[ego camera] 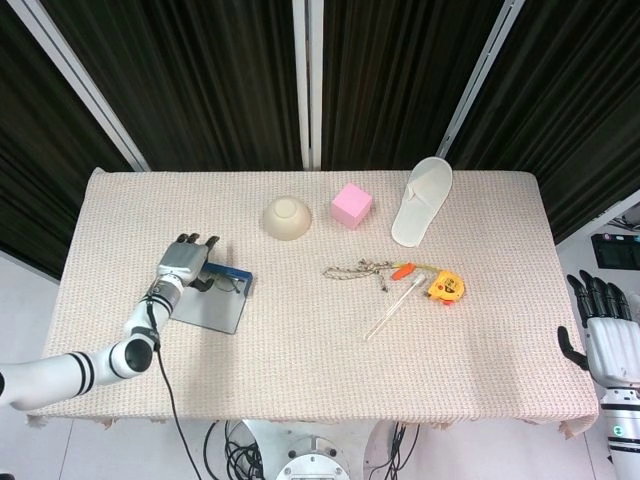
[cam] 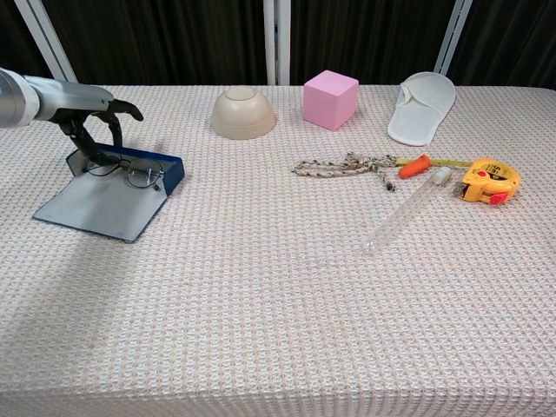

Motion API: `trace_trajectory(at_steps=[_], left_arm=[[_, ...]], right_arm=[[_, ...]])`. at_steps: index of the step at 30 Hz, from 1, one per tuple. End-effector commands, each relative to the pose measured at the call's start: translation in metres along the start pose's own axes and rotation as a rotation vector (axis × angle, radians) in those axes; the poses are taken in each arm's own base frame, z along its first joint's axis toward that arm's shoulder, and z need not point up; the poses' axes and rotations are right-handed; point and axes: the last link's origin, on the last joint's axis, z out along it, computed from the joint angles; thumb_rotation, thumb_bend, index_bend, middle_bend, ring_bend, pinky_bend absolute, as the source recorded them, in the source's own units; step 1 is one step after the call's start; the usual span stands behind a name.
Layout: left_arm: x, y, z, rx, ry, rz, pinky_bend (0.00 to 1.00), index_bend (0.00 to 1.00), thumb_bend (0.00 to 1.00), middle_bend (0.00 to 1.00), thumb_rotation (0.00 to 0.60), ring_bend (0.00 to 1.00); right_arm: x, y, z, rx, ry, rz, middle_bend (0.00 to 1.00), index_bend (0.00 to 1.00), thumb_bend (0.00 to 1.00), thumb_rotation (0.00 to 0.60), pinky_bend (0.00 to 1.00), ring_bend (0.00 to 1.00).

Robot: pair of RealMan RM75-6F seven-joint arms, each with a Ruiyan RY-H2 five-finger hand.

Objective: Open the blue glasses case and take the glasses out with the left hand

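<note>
The blue glasses case [cam: 167, 170] [ego camera: 238, 277] lies open at the table's left side. Its grey lid [cam: 94, 207] is folded flat toward the front edge. The thin-framed glasses [cam: 130, 172] [ego camera: 226, 285] rest inside the blue tray. My left hand [cam: 85, 106] [ego camera: 181, 261] hovers over the tray's left end, fingers spread and curved down. Dark fingertips [cam: 88, 146] reach the tray's end beside the glasses, and no clear pinch shows. My right hand [ego camera: 605, 325] hangs off the table's right edge, fingers spread, holding nothing.
A beige upturned bowl [cam: 243, 113], a pink cube [cam: 330, 98] and a white slipper [cam: 421, 107] line the back. A beaded chain [cam: 343, 164], an orange-tipped item [cam: 415, 165], a clear tube [cam: 401, 211] and a yellow tape measure [cam: 491, 179] lie at centre right.
</note>
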Motion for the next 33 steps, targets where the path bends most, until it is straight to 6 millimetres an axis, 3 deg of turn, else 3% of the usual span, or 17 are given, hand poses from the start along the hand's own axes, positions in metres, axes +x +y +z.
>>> trace_trajectory(at_steps=[1,9,19,21,24,33], left_arm=[[0.005,-0.003,-0.008,0.023,-0.014,0.034,0.01,0.04,0.36,0.35,0.521,0.00],[0.003,0.000,-0.022,0.027,-0.067,0.037,0.04,0.04,0.36,0.38,0.490,0.00],[-0.005,0.013,-0.028,-0.083,-0.034,0.027,0.09,0.06,0.33,0.33,0.478,0.05],[-0.004,0.015,-0.026,-0.087,-0.010,0.010,0.10,0.06,0.30,0.31,0.498,0.05],[-0.005,0.014,-0.023,-0.094,0.027,0.006,0.13,0.06,0.29,0.24,0.593,0.05],[-0.012,0.011,-0.013,-0.101,0.045,-0.037,0.16,0.16,0.29,0.21,0.600,0.05]], right_arm=[[0.000,-0.001,0.000,0.003,0.001,-0.001,0.00,0.00,0.39,0.600,0.00,0.00],[-0.001,-0.005,0.000,0.008,-0.002,-0.008,0.00,0.00,0.39,0.600,0.00,0.00],[0.001,-0.006,0.000,0.010,0.007,-0.010,0.00,0.00,0.41,0.600,0.00,0.00],[0.002,-0.005,-0.001,0.010,0.017,-0.008,0.00,0.00,0.41,0.600,0.00,0.00],[0.003,-0.004,-0.001,0.008,0.030,-0.004,0.00,0.00,0.41,0.600,0.00,0.00],[0.002,0.001,0.001,-0.001,0.031,0.000,0.00,0.00,0.41,0.600,0.00,0.00]])
